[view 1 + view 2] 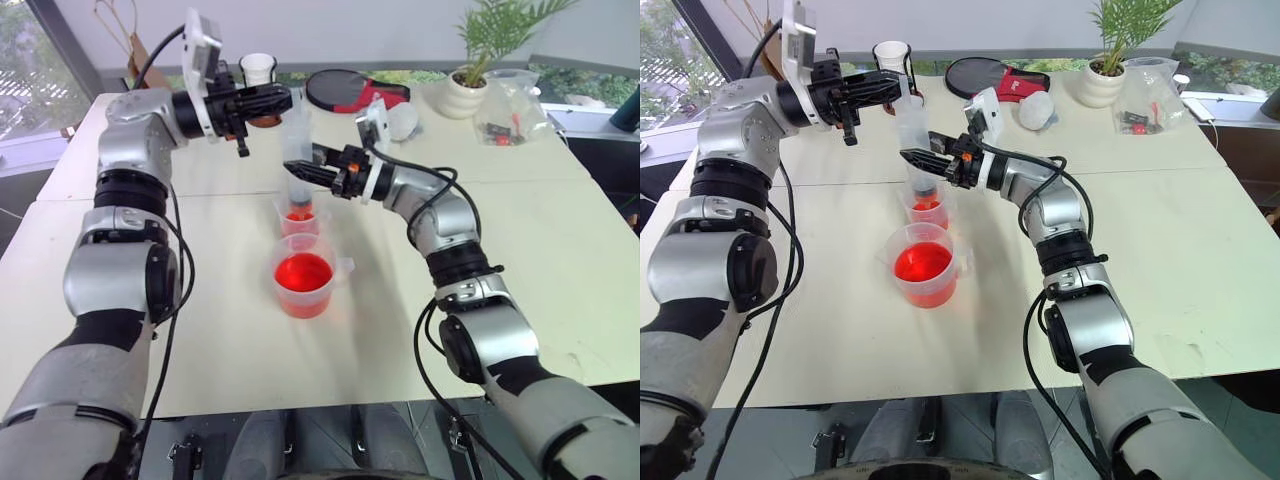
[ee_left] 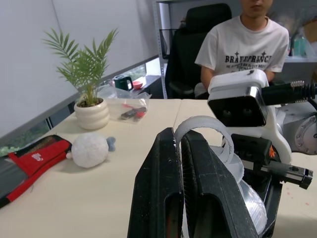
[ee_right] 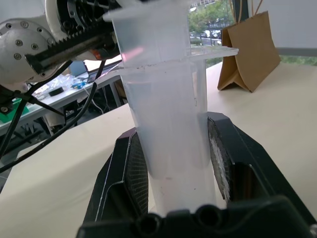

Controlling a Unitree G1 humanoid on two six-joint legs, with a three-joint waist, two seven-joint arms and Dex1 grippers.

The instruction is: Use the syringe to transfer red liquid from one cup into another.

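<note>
- Gripping the syringe [image 1: 297,150] around its clear barrel, the right end effector [image 1: 297,168] held it upright, with the two black fingers [image 3: 130,173] pressed against opposite sides of the barrel.
- The syringe's short tip pointed down into the small narrow cup [image 1: 299,219], which stood near the middle of the bench [image 1: 560,250] and held a little red liquid [image 1: 927,206].
- The wider cup [image 1: 303,274] with the pour lip stood just beside the narrow cup, on the side nearer the bench's front edge, and was partly filled with the same red liquid.
- The left end effector [image 1: 283,98] reached in level from the left, with its fingers [image 2: 163,198] closed together and their tips resting at the white plunger top of the syringe; whether they pressed on it could not be told.
- Along the far edge of the bench stood a potted plant [image 1: 470,70], a clear bag [image 1: 510,110] of small items, a white fluffy ball [image 2: 90,149], a red-and-black pouch [image 1: 350,92] and a white cup [image 1: 257,68].
- A brown paper bag [image 3: 247,54] sat at the far left corner.
- A person in a white T-shirt [image 2: 245,49] sat in a chair beyond the bench's right edge.
</note>
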